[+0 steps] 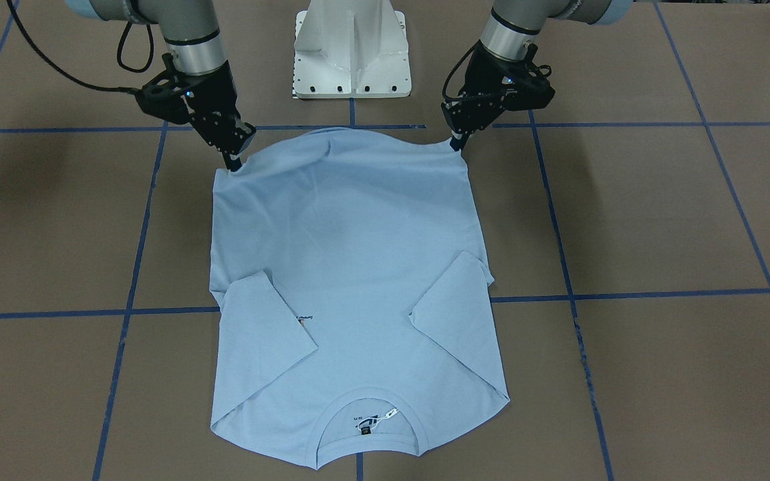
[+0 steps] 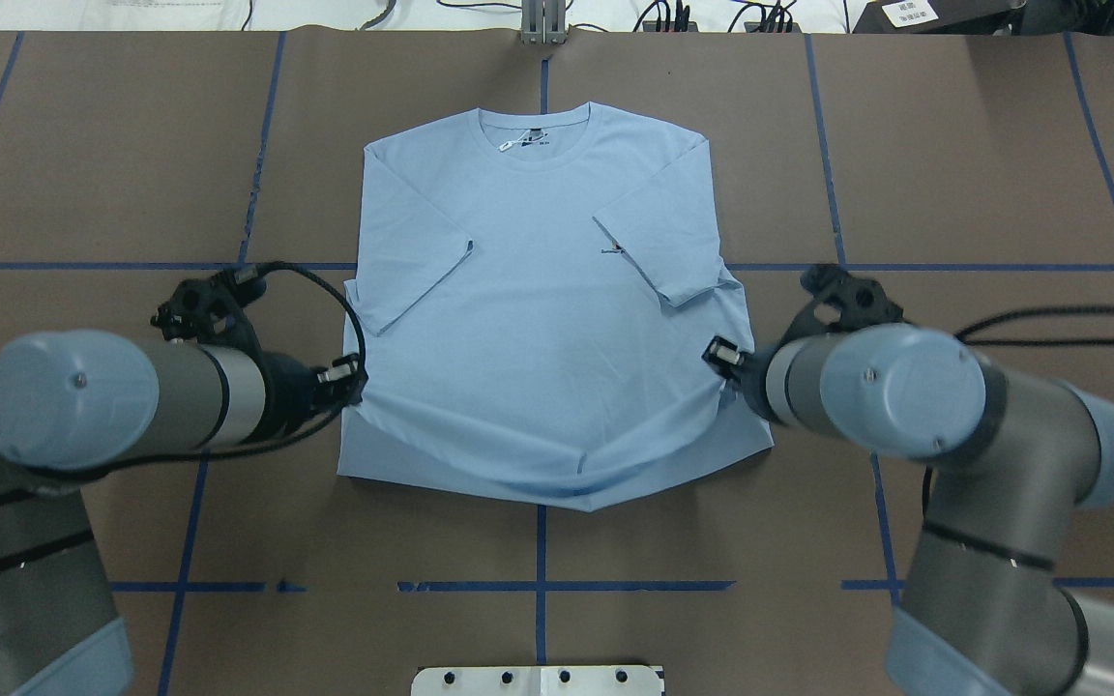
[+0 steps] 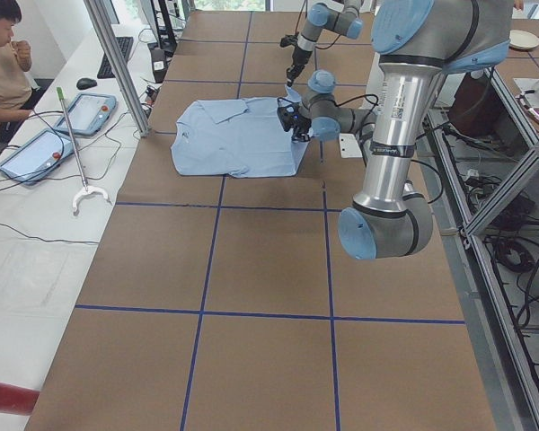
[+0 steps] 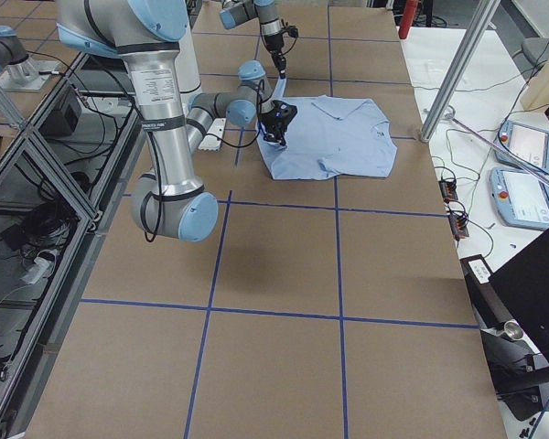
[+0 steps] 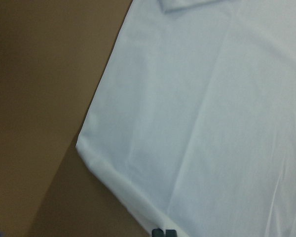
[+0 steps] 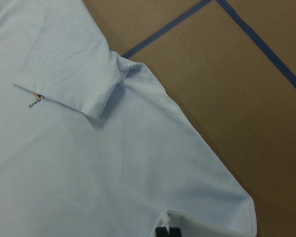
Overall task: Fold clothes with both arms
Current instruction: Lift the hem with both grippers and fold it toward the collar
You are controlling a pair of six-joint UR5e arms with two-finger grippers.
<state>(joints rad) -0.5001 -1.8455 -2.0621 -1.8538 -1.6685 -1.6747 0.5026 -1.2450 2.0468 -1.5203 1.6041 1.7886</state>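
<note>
front-facing view: the t-shirt (image 1: 351, 254) is front up, its hem end lifted off the table (image 1: 659, 214), with the collar (image 1: 368, 437) at 6 o'clock and the hem (image 1: 351, 131) at 12. both sleeves (image 1: 261, 327) are turned in over the chest, so the side folds look done. the left gripper (image 1: 457, 142) at 1 o'clock and the right gripper (image 1: 232, 160) at 11 o'clock each pinch a hem corner, jaws closed on the cloth.

overhead view: the collar sits at 12 o'clock. the left gripper (image 2: 352, 380) meets the shirt's edge at 8 o'clock and the right gripper (image 2: 719, 354) at 4 o'clock. the hem between them sags and wrinkles.

side views: both grippers are too small to judge.

left wrist view: only the fingertips (image 5: 159, 232) show, at 6 o'clock and close together at the cloth edge. the grip is probably firm, though little of it shows.

right wrist view: the fingertips (image 6: 161, 231) nip a raised pucker of fabric.

judged progress: the sleeves are in, and the hem-to-collar fold is not yet made.
</note>
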